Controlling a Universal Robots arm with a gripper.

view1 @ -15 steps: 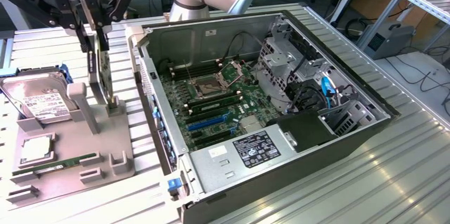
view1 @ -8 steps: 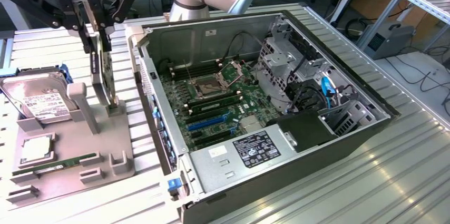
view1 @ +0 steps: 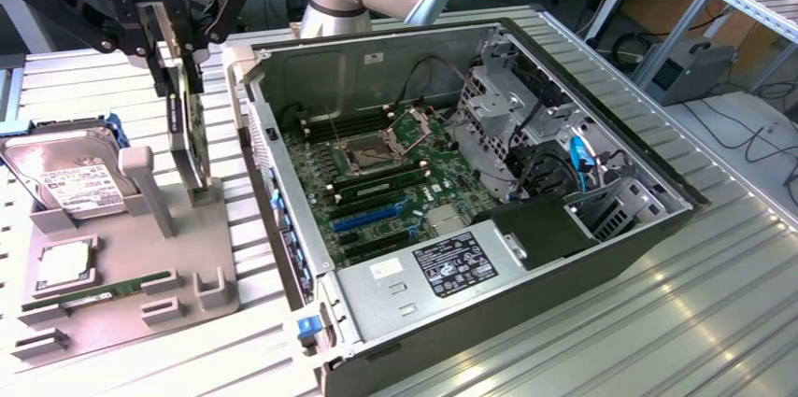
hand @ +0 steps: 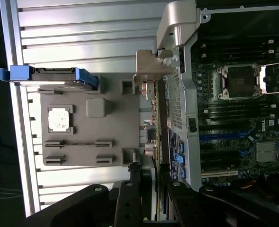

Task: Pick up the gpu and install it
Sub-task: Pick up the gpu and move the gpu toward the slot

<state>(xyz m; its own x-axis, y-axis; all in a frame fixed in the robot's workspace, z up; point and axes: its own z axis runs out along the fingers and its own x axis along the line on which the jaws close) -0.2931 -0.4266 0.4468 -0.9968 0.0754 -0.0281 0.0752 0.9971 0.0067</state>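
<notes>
Gripping the gpu (view1: 193, 135) by its upper edge, gripper (view1: 178, 59) jaws apparently clamped on both faces. Hangs straight below the grip, long axis horizontal, lower edge clear of the grey holder (view1: 125, 276), just beside the open computer case (view1: 648, 229).

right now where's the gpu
At the exterior view's left, the gpu stands upright in the gripper, lifted clear of the grey holder, beside the open computer case.

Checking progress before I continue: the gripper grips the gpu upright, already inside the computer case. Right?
Not inside. The exterior view shows the gripper gripping the gpu upright outside the computer case, lifted clear of the gray holder beside it.
</notes>
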